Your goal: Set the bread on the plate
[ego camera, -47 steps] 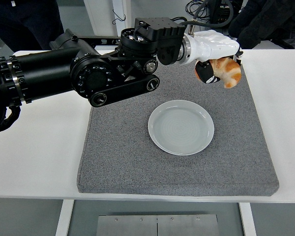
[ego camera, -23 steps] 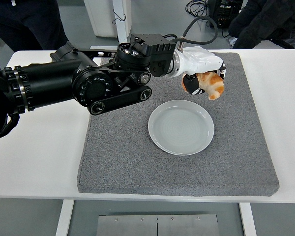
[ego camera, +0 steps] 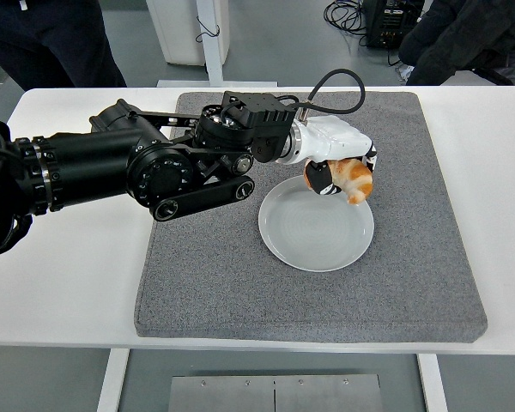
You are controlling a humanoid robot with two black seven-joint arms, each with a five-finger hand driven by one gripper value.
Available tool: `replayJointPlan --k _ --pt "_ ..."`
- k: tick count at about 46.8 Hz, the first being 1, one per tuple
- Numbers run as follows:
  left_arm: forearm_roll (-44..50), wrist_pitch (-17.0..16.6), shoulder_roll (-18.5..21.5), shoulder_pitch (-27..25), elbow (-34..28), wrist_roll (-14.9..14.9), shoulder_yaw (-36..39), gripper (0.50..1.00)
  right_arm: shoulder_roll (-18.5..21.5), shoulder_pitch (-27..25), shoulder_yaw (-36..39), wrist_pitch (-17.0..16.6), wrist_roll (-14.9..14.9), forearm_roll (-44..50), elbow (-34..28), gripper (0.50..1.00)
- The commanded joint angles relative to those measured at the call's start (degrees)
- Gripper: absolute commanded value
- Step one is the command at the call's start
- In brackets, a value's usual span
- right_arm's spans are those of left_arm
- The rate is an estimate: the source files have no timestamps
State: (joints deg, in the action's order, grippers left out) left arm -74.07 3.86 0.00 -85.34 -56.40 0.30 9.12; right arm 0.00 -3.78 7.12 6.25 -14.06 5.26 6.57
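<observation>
Reaching in from the left edge, the black left arm [ego camera: 112, 167] stretches across the white surface [ego camera: 69, 266] and ends in a white hand [ego camera: 336, 163] whose fingers are curled around the bread [ego camera: 354, 179]. The bread is a golden-brown piece with lighter patches, held from above and hanging just over the far right rim of the plate [ego camera: 316, 225]; whether its lowest end touches the rim cannot be told from this angle. The fingers wrap its upper and left side, and dark fingertip pads show against the crust.

The plate is round, pale grey-white and bare, and sits near the middle of a grey felt-like mat [ego camera: 240, 283] that covers most of the surface. A black cable [ego camera: 339, 79] loops up from the wrist behind the hand.

At the far edge of the picture, a person in dark clothes [ego camera: 47, 39] stands at the top left, and another dark-clothed figure [ego camera: 472, 34] shows at the top right. Beyond the surface a white post [ego camera: 211, 43] rises from the floor.
</observation>
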Motion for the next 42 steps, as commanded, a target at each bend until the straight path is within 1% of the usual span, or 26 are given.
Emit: replayJointPlan --k 1,12,27,42 --pt "-1.34 0.0 0.0 0.7 -0.02 0.4 0.02 0.5 0.0 0.0 0.0 -0.01 0.0 -0.07 0.02 1.0" --pt "-2.3 0.0 0.0 2.63 -0.2 0.93 0.19 0.5 0.0 0.0 0.0 -0.01 0.0 0.02 0.02 1.0" --pt "-5.29 -0.44 0.0 5.0 -0.2 1.01 3.09 0.5 0.0 0.0 0.0 -0.01 0.0 -0.07 0.02 1.0" --pt "-6.61 -1.31 0.0 5.62 -0.11 1.01 3.88 0.5 0.0 0.0 0.0 -0.01 0.0 0.02 0.02 1.0"
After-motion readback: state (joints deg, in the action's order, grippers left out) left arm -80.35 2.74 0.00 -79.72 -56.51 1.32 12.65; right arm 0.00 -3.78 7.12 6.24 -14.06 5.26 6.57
